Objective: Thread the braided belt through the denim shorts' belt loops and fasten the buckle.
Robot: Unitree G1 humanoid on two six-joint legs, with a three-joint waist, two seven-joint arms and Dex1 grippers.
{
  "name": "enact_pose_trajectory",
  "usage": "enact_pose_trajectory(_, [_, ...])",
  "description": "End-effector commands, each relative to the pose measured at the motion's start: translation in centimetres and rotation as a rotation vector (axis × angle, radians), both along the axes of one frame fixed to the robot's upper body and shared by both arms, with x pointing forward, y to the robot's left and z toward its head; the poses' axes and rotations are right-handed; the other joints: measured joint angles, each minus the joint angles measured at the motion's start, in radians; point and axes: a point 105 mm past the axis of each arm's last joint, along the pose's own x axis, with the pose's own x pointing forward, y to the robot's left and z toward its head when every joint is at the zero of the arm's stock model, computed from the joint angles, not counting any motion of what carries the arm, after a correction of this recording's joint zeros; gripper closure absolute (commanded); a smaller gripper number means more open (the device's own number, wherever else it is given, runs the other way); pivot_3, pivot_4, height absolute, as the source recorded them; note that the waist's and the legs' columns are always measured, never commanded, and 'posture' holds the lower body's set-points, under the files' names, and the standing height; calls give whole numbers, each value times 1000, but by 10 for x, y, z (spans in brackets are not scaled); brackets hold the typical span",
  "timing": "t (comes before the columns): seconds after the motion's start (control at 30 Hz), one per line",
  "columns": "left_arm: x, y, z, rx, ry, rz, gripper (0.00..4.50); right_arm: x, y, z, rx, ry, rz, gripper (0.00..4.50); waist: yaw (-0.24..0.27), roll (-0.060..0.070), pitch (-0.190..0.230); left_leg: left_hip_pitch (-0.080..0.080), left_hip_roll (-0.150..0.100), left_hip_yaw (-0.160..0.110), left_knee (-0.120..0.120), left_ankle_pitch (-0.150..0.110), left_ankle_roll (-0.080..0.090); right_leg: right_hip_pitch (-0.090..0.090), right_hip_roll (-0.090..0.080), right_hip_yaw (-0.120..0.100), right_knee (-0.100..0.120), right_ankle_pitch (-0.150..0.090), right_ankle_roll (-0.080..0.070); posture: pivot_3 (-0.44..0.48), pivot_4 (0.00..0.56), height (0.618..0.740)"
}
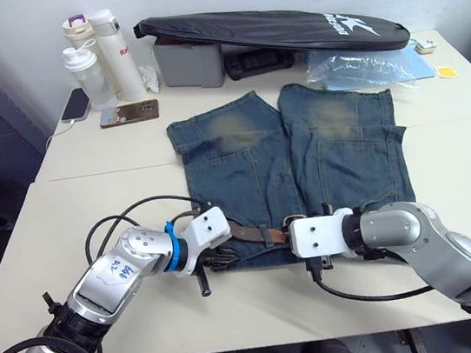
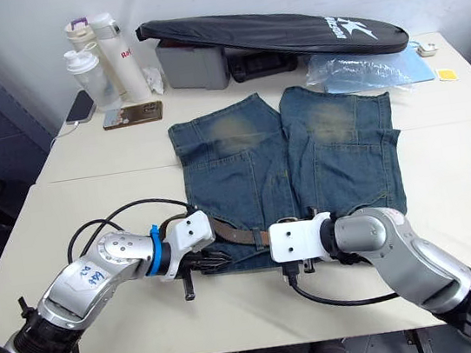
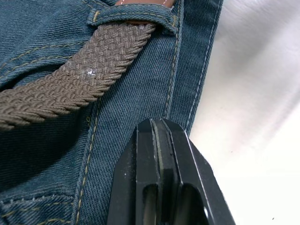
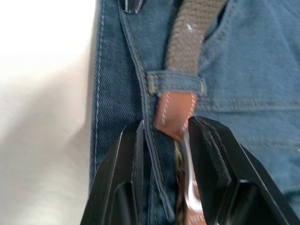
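The denim shorts (image 1: 303, 158) lie flat on the table with the waistband nearest me. The braided belt (image 1: 248, 232) runs along that waistband between my two grippers. In the left wrist view the belt (image 3: 79, 79) passes under a belt loop (image 3: 133, 16). My left gripper (image 1: 218, 256) is shut on a fold of the denim beside the belt. My right gripper (image 1: 292, 226) is open. Its fingers (image 4: 133, 140) flank the reddish-brown tip (image 4: 176, 112) poking out of a belt loop (image 4: 176, 86). I cannot tell whether the silvery glint (image 4: 189, 197) between the fingers is the buckle.
A long black zipped bag (image 1: 276, 30) lies over a grey box (image 1: 188, 60) at the back. Bottles (image 1: 101, 64) and two phones (image 1: 128, 112) stand back left, and a plastic bag (image 1: 360, 67) back right. The table's front edge (image 1: 266, 334) is well below the waistband.
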Motion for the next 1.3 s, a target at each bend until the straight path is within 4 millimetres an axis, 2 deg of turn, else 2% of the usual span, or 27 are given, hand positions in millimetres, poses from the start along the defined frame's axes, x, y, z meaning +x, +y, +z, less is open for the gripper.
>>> enact_pose_trajectory(0.03, [2,6,-2,34,2,22,4421,3,3,6,4,-52,19,2848,-1,0,0,0,0,0,0,0,0,0,0,0,0,0,0,0,150,645])
enact_pose_trajectory(0.23, [-1,4,-2,29,10,18,4421,5,3,5,20,-43,6,2848,-2,0,0,0,0,1,0,0,0,-1,0,1,1,0,0,0,150,645])
enact_pose_trajectory(0.47, [-2,5,-4,33,11,20,4421,-3,0,21,46,-2,18,2848,-2,0,0,0,0,1,0,0,0,-1,0,1,1,0,0,0,150,645])
enact_pose_trajectory(0.67, [-1,4,-4,28,17,29,4421,6,-10,22,14,-30,2,2848,-2,0,0,1,0,1,0,0,0,-1,0,1,1,0,0,0,150,645])
enact_pose_trajectory(0.97, [-1,1,-1,23,9,26,4421,7,-3,6,-13,-57,35,2848,-2,0,0,1,0,2,0,0,0,-1,0,2,1,0,0,0,150,645])
enact_pose_trajectory(1.3, [0,-2,3,15,0,21,4421,6,4,1,-17,-68,65,2848,-1,0,0,1,0,2,1,0,0,-1,0,3,2,0,0,0,150,645])
